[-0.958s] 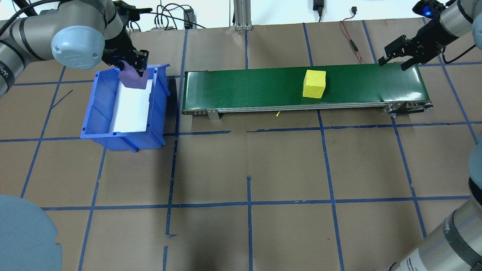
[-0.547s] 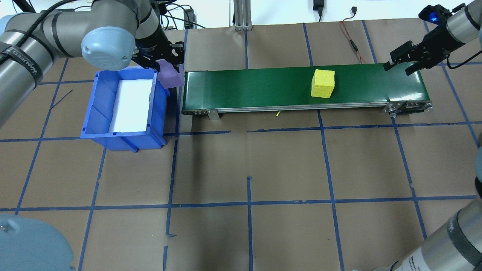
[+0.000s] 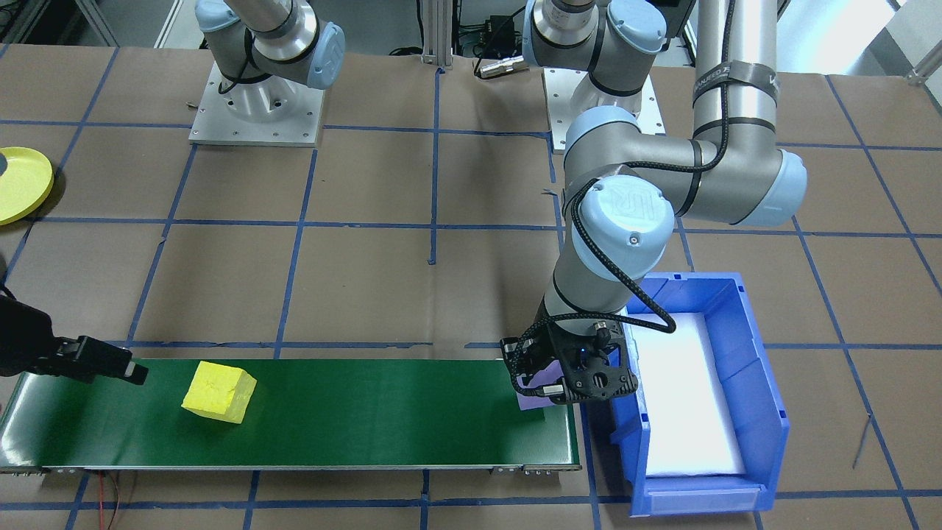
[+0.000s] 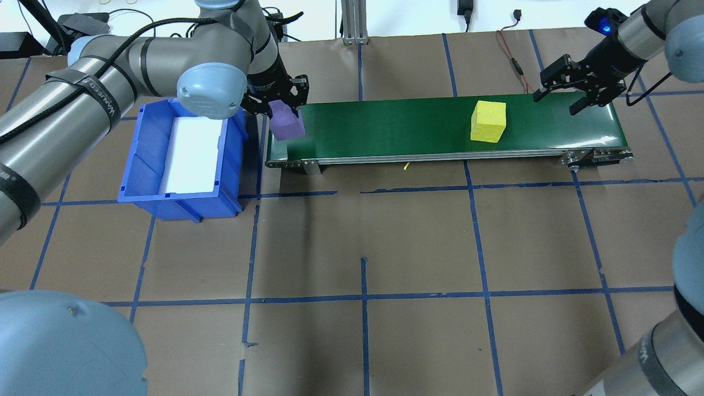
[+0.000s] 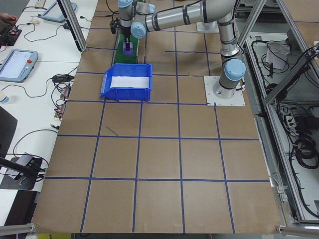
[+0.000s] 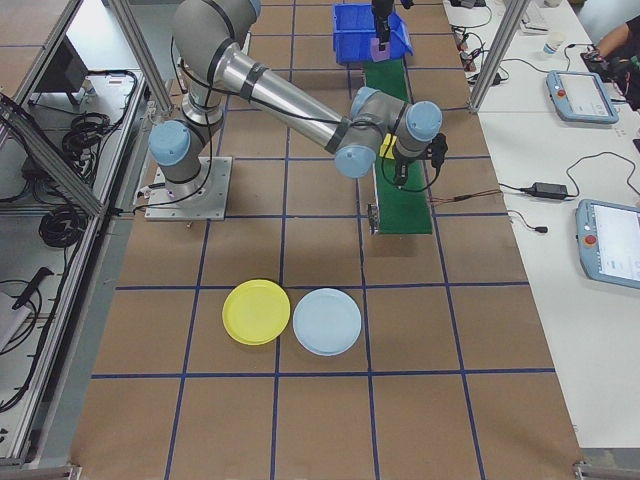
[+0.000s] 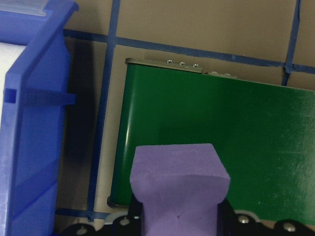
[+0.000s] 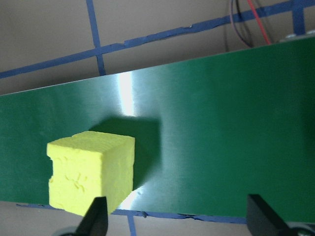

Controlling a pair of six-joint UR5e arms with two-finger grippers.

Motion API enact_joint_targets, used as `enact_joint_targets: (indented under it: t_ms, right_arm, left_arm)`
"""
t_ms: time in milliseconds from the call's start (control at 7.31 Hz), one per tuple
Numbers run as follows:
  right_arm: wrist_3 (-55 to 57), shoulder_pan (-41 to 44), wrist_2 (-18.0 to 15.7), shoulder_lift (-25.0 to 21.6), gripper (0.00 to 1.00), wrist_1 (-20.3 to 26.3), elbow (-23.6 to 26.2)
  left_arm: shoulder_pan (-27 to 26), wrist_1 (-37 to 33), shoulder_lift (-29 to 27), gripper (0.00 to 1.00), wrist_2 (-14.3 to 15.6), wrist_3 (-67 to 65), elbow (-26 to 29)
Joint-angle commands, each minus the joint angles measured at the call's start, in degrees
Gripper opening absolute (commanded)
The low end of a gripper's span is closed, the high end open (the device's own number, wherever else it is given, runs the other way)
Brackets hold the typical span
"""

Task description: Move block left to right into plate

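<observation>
The yellow block [image 8: 91, 174] looks like rough, pitted foam — the purple block [image 7: 178, 184] is smoother and matt. The green belt [image 8: 206, 132] has a glossy sheen; the bench [image 4: 363, 247] is matt brown paper.

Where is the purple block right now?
The purple foam block is held in the left hand, over the green conveyor belt's left end in the overhead view, beside the blue bin.

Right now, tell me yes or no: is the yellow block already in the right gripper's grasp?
No. The yellow block sits alone on the green belt, with the right gripper open and apart from it.
</observation>
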Motion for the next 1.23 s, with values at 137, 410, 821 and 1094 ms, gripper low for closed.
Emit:
enact_joint_targets:
  t_ms: [137,410,821,1094]
  right_arm:
    - [9.4,3.5,-1.9,1.2,1.00,-0.9,-0.1]
    - [10.9,4.5,-1.9,1.4,0.99,-4.3,0.0]
    - [10.4,4.5,-1.9,3.0,0.98,-7.0,0.8]
    - [10.0,4.4,-5.3,3.2,0.92,-7.0,2.6]
  left_arm:
    - [-0.5,2.3,-2.2,0.34,0.1,0.1,-0.9]
    - [-0.5,2.4,-2.2,0.37,0.1,0.2,-1.3]
    - [-0.5,5.2,-2.4,0.37,0.1,0.5,0.0]
    - [-0.5,6.3,-3.7,0.37,-0.1,1.2,-0.2]
